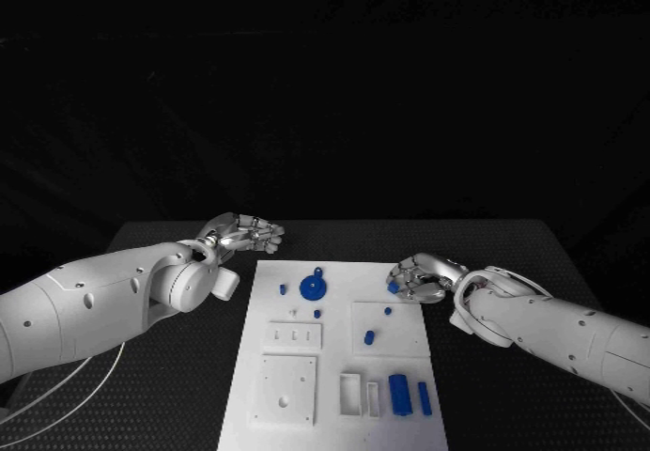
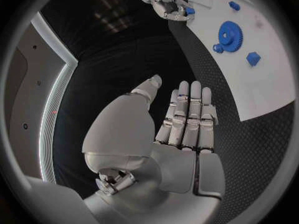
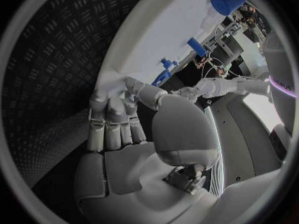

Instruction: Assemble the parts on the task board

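Blue small part (image 1: 402,289) sits between the right hand's open fingers, not yet gripped, at the task board's (image 1: 407,427) right edge. Left hand (image 1: 247,231) rests off the board's far-left corner, fingers straight and together, holding nothing. Blue gear (image 1: 313,285) lies on the board between the hands, nearer the left; blue blocks (image 1: 400,393) lie near the right forearm.

Overhead head camera, two wrist fisheyes
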